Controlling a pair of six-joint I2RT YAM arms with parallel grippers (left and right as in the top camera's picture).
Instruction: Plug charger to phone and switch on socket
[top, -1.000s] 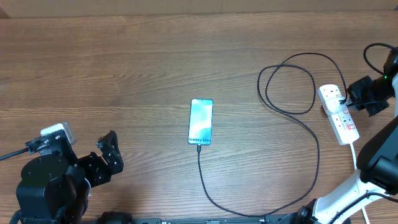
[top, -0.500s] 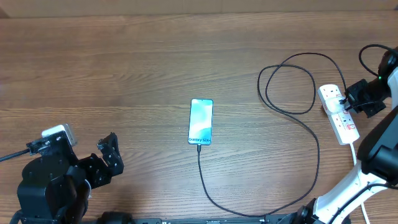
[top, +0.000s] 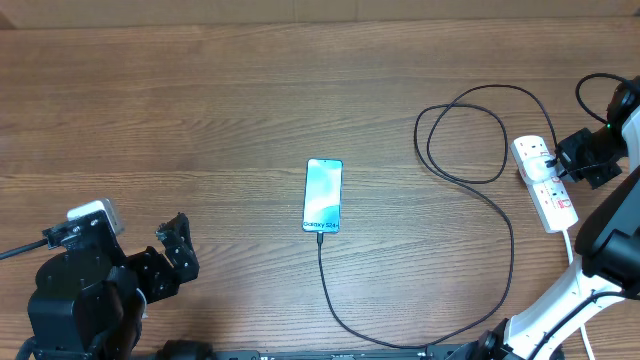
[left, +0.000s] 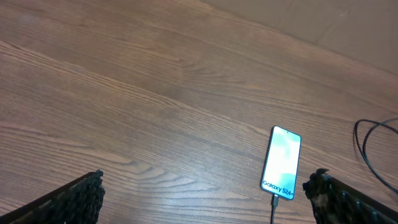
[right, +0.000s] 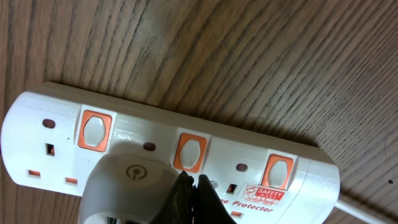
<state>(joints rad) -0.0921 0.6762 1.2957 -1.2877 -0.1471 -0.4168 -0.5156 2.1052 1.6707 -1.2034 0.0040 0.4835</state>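
Note:
The phone (top: 323, 194) lies screen-up mid-table with its lit teal screen; it also shows in the left wrist view (left: 282, 162). The charger, a thin black cable (top: 497, 215), is plugged into the phone's near end and loops right to a white adapter (right: 127, 186) seated in the socket. The socket, a white power strip (top: 545, 182) with orange-rimmed switches, fills the right wrist view (right: 298, 162). My right gripper (right: 193, 186) is shut, its tips against the strip just below the middle switch (right: 190, 152). My left gripper (top: 172, 250) is open and empty at the near left.
The strip's white cord (top: 571, 246) runs toward the near right edge beside the right arm's base. Black cable loops (top: 465, 130) lie just left of the strip.
The right gripper has shifted slightly at the power strip. The phone, cable and left arm have not moved.

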